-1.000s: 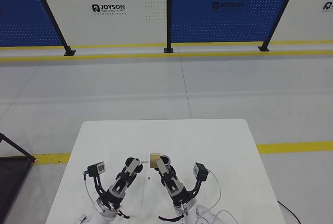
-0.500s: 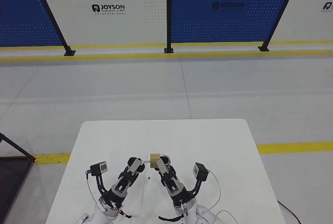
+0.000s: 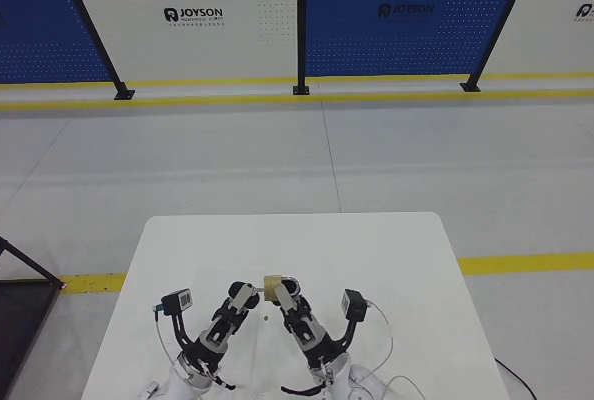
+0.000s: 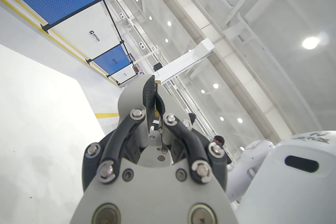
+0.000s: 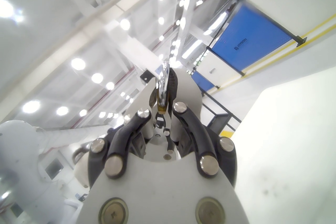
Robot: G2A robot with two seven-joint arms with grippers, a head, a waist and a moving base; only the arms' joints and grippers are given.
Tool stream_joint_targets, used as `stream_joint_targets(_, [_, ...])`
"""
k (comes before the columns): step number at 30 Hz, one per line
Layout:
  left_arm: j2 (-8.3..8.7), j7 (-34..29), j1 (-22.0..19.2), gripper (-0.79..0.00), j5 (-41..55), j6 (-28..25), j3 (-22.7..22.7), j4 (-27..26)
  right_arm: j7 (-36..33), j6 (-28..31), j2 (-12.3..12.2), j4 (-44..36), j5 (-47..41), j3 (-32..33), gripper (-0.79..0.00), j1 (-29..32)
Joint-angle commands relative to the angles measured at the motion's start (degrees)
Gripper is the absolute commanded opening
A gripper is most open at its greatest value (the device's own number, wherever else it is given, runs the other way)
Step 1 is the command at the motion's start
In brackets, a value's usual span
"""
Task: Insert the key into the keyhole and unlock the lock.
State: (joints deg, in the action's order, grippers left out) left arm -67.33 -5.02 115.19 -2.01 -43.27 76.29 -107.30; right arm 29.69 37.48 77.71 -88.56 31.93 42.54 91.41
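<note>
Room: you're in a big hall with a pale grey floor [image 3: 327, 160]. Blue and white fence panels [image 3: 407, 35] run along the far side, with double yellow lines [image 3: 277, 98] at their feet. One more yellow stripe [image 3: 537, 263] crosses the floor level with the table's far end. A black frame [image 3: 7, 260] stands off the table's left side. The wrist views show rows of round ceiling lights [image 4: 311, 42].

Surface: a plain white table [image 3: 377, 250] with rounded corners. Both arms are over its near half, around the middle.

Right gripper [image 3: 285, 291]: fingers pinched tight on the brass lock [image 3: 274, 287]. In its wrist view the silver shackle [image 5: 163, 83] stands out between the pads.

Left gripper [image 3: 243, 292]: just beside the lock on the left, tip pointing at it. Fingers are closed on the key [image 4: 157, 82], a thin silver-grey sliver showing at the fingertips.

You can't tell from these views whether the key tip is in the keyhole.
</note>
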Motion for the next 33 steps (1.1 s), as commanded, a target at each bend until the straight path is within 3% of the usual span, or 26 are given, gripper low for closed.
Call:
stream_joint_targets(1, [-0.02,0.3,0.1,-0.785,-0.6,0.0,0.1,-0.1,-0.9,-0.5,-0.1,-0.2,0.5,0.3,-0.785,0.2])
stream_joint_targets(13, [-0.10,0.9,0.4,-0.785,-2.8,0.0,-0.1,-0.2,-3.3,-0.8,-0.2,-1.5,1.9,1.4,-0.785,1.3])
stream_joint_targets(15, [-0.11,1.1,0.4,-0.576,-2.9,0.1,-0.1,-0.2,-3.5,-0.9,-0.2,-1.6,1.8,1.6,-0.785,1.4])
stream_joint_targets(18, [-0.08,1.3,0.5,-0.406,-2.8,0.1,0.3,0.0,-3.5,-0.7,-0.2,-1.7,1.7,2.0,-0.785,1.7])
stream_joint_targets(20, [-0.05,1.3,0.7,-0.342,-2.6,0.0,0.5,0.1,-3.5,-0.6,-0.2,-1.9,1.7,2.3,-0.785,1.9])
stream_joint_targets(29, [0.09,0.7,1.0,-0.428,-1.7,-0.3,1.4,0.5,-4.2,-0.2,-0.3,-2.4,1.3,3.4,-0.785,2.5])
stream_joint_targets(33, [0.11,0.3,0.8,-0.536,-1.8,-1.2,1.3,0.8,-4.4,-0.1,-0.3,-2.4,1.1,3.7,-0.785,2.7])
